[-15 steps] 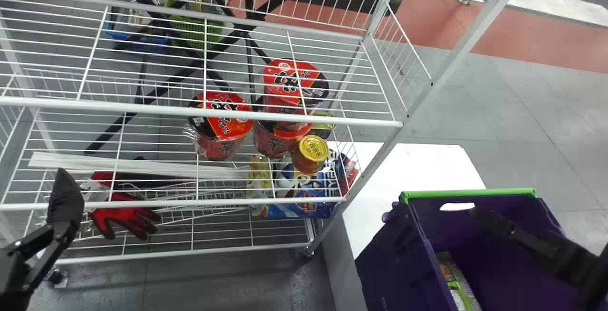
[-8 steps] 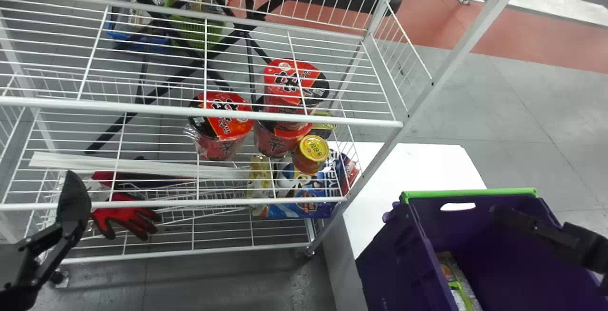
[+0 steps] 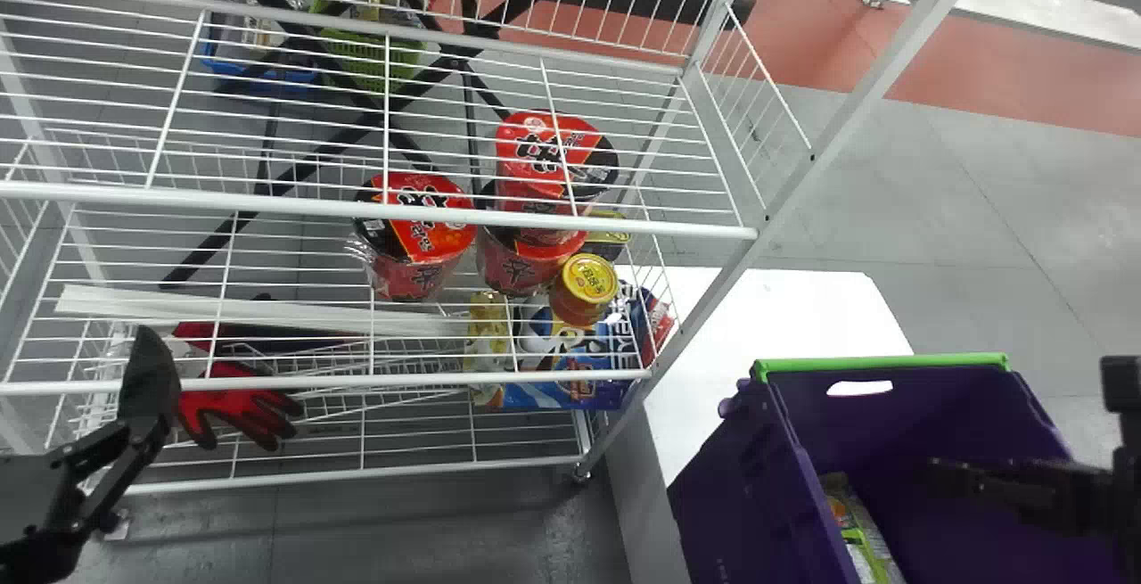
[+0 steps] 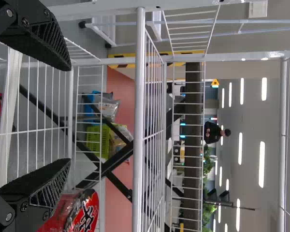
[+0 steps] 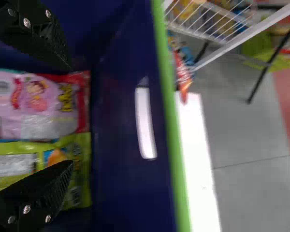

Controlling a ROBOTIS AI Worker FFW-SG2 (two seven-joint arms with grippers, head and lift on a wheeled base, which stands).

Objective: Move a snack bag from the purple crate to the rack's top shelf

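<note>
My right tool (image 3: 1007, 486) is over the purple crate (image 3: 735, 499), its fingers wide apart and holding nothing. A pink snack bag (image 5: 43, 104) and a green snack bag (image 5: 82, 157) lie side by side in the crate. My left tool (image 3: 147, 388), also spread wide and empty, is by the rack (image 3: 357, 207).

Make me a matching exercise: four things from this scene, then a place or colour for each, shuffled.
1. Red-and-black fabric glove
2. Small yellow-lidded jar
3. Purple plastic crate
4. Green plastic snack bag

A. Beside the red noodle cups
B. Inside the crate
C. Low on the white wire rack, left in the head view
D. Rimmed in green

Right pairs: 1-C, 2-A, 3-D, 4-B
</note>
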